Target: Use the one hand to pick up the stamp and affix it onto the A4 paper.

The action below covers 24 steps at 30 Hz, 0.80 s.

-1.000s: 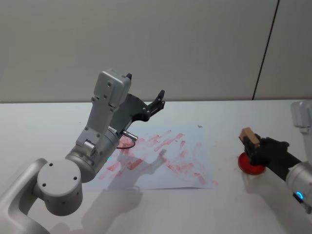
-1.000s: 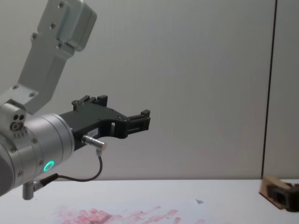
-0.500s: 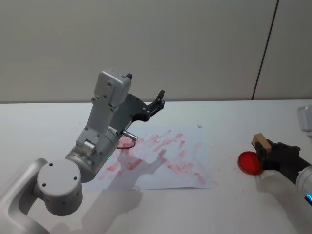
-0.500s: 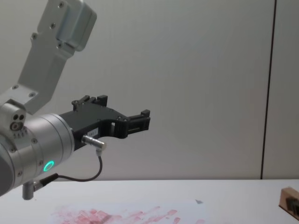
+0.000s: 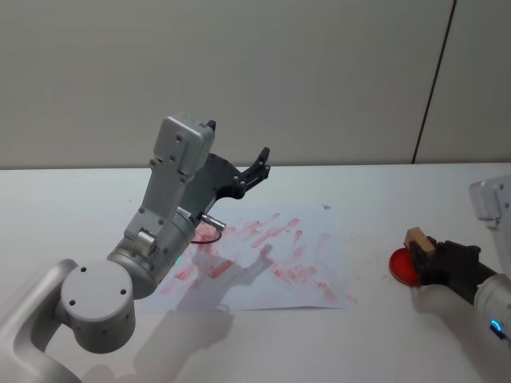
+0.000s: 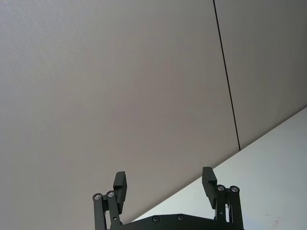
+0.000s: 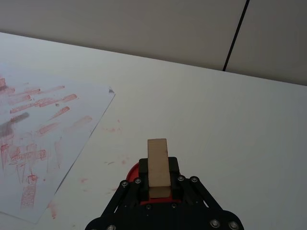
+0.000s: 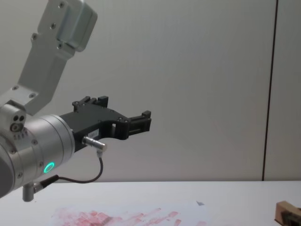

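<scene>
The stamp point(image 5: 418, 239), a small light-brown wooden block, stands upright between the fingers of the right gripper point(image 5: 423, 254), at the right side of the white table point(image 5: 383, 183); the right wrist view shows the stamp point(image 7: 158, 165) clamped on both of its sides by the black fingers point(image 7: 173, 168), with its upper part rising clear of them. The jaws are closed only to the width of the block. Just beside the stamp, on its side toward the sheet, a round red ink pad point(image 5: 402, 266) lies on the table; its rim point(image 7: 130, 171) shows red just past the fingers. In the chest view the stamp point(image 8: 284, 207) appears at the lower right edge.

The A4 paper point(image 5: 319, 239), a white sheet covered with red-pink rectangular prints, lies flat at the table's middle, well apart from the stamp; red smudges mark the table between the sheet and the pad.

The left gripper point(image 5: 237, 152) is raised above the left part of the paper, pointing toward the wall point(image 5: 319, 80). Its jaws stand wide open and hold nothing, the two fingers point(image 6: 120, 184) well apart. A green ring point(image 8: 48, 167) glows on its wrist.
</scene>
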Each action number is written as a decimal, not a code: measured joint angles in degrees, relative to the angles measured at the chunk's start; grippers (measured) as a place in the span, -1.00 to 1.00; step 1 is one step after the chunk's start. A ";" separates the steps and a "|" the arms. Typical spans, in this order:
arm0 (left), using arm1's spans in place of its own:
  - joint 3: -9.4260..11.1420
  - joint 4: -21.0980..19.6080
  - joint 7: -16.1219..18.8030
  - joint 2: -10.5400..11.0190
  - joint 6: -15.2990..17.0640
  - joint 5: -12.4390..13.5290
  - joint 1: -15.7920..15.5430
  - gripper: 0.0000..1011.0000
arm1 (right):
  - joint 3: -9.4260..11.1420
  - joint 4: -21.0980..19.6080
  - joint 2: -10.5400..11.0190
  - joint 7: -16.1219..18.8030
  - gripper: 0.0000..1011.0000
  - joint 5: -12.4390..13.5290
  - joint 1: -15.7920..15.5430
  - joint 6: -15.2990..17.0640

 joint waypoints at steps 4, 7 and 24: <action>0.00 0.00 0.00 0.00 0.00 0.00 0.00 0.98 | -0.24 0.58 -0.28 0.34 -0.54 -0.38 0.32 0.14; 0.00 0.00 0.00 0.00 0.00 0.00 0.00 0.98 | -0.39 0.91 -0.45 0.53 -0.35 -0.62 0.53 0.21; 0.00 0.00 0.00 0.00 0.00 0.00 0.00 0.98 | -0.78 1.81 -0.91 1.03 0.70 -1.26 1.08 0.40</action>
